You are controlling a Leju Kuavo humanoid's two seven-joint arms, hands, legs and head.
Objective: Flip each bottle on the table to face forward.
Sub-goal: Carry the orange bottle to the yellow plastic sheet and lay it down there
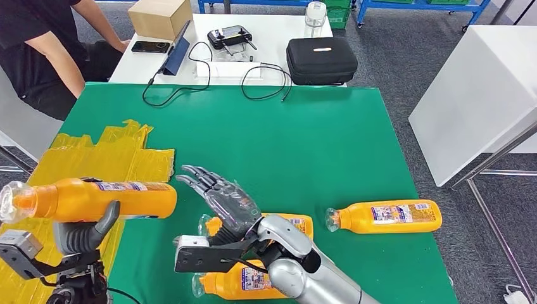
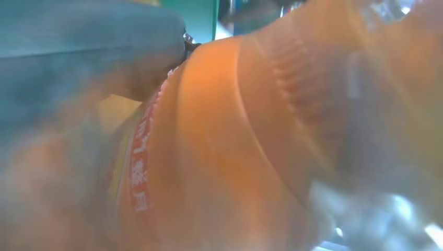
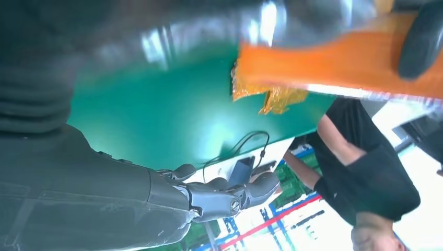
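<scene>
My left hand (image 1: 82, 235) grips an orange bottle (image 1: 95, 199) and holds it lying level above the table's left edge, cap end to the left. Up close the left wrist view shows that bottle (image 2: 235, 146) as a blur. My right hand (image 1: 221, 197) is open, fingers spread, hovering over the green table (image 1: 285, 139) just above a second orange bottle (image 1: 291, 223) lying flat. A third bottle (image 1: 244, 282) lies partly under my right forearm. Another bottle (image 1: 385, 216) lies at the right, cap pointing left. The right wrist view shows the spread fingers (image 3: 219, 196) and the held bottle (image 3: 334, 63).
Crumpled yellow sheeting (image 1: 107, 155) covers the table's left side. Behind stands a white table (image 1: 253, 50) with a black case (image 1: 321, 59), a controller (image 1: 229, 37), cables, a phone and a cardboard box (image 1: 159, 18). A person (image 1: 47, 44) sits at the far left. A white table (image 1: 481, 88) stands to the right.
</scene>
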